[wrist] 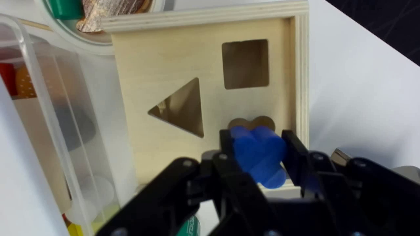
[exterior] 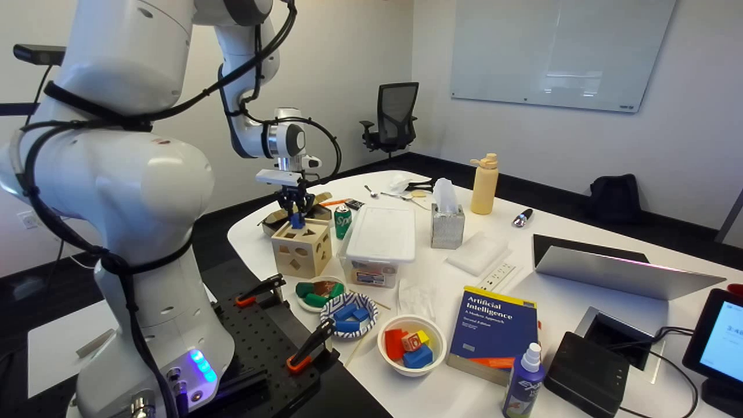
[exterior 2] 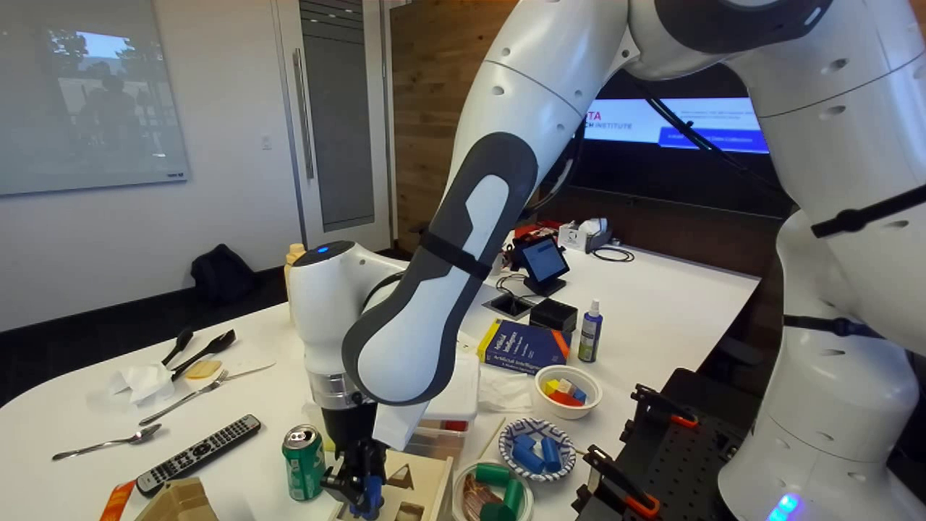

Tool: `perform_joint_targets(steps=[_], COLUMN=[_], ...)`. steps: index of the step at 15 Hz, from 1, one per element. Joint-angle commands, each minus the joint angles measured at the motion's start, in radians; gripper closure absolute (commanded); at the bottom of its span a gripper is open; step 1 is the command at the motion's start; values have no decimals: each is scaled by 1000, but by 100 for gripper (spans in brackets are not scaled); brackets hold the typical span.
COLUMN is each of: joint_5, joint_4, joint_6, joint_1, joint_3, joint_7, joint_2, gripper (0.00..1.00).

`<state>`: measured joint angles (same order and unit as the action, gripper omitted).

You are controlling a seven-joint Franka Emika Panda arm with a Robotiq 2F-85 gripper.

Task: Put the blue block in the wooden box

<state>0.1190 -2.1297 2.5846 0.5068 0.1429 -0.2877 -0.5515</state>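
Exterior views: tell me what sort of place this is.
Probably an office meeting room: there is a wall-mounted glass whiteboard, a mesh-backed office chair and, in an exterior view, a large display screen showing what looks like a slide.

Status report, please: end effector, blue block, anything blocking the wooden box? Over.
End effector closed on blue block. Block at lobed hole atop wooden box; whether it's entered, can't tell. No obstruction visible.
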Motion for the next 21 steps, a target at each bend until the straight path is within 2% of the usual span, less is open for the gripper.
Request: perform_joint_targets(steps=[1,21], joint_5=[25,15], joint_4=[16,1], joint_6=[-12,-28], joint_1=[7,-7], joint_3=[-10,1], joint_7=[-23,-1], joint_2=[-15,-20], gripper=[84,84])
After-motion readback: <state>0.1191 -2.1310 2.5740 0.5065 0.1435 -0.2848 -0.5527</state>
